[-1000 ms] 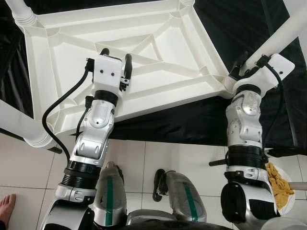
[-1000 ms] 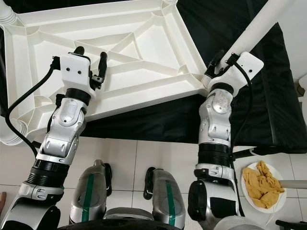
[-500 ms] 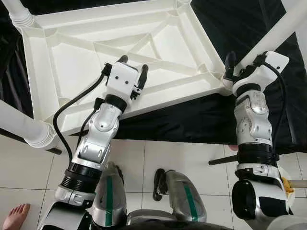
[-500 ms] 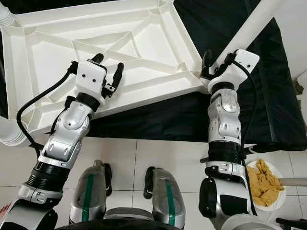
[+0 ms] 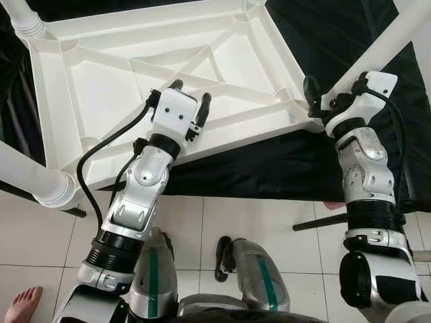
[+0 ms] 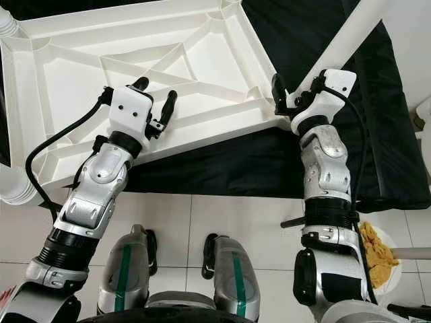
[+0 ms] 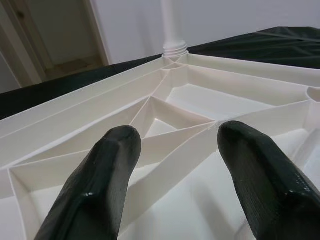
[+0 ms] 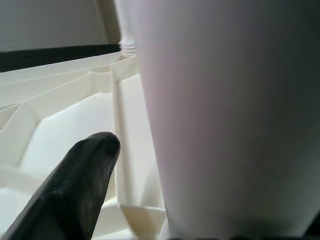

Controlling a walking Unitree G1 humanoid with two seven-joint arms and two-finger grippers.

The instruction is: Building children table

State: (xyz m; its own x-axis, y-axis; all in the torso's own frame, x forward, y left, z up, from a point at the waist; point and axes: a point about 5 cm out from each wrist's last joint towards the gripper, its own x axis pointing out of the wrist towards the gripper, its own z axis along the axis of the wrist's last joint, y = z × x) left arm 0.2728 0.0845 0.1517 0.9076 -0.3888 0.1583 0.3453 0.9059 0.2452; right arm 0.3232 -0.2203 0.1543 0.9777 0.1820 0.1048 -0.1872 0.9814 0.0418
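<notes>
White plastic table top (image 5: 101, 87) lay upside down on black sheeting (image 5: 337, 40) ahead of me. My left gripper (image 5: 190, 102) hovered over its ribs, fingers wide apart. At two o'clock my right gripper (image 6: 294, 93) clasped a table leg (image 6: 347, 33).

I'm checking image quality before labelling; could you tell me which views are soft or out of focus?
Eye views: sharp, evenly lit. Left wrist view: the left gripper is slightly soft, the tabletop sharp. Right wrist view: the table leg is a close featureless blur.
</notes>
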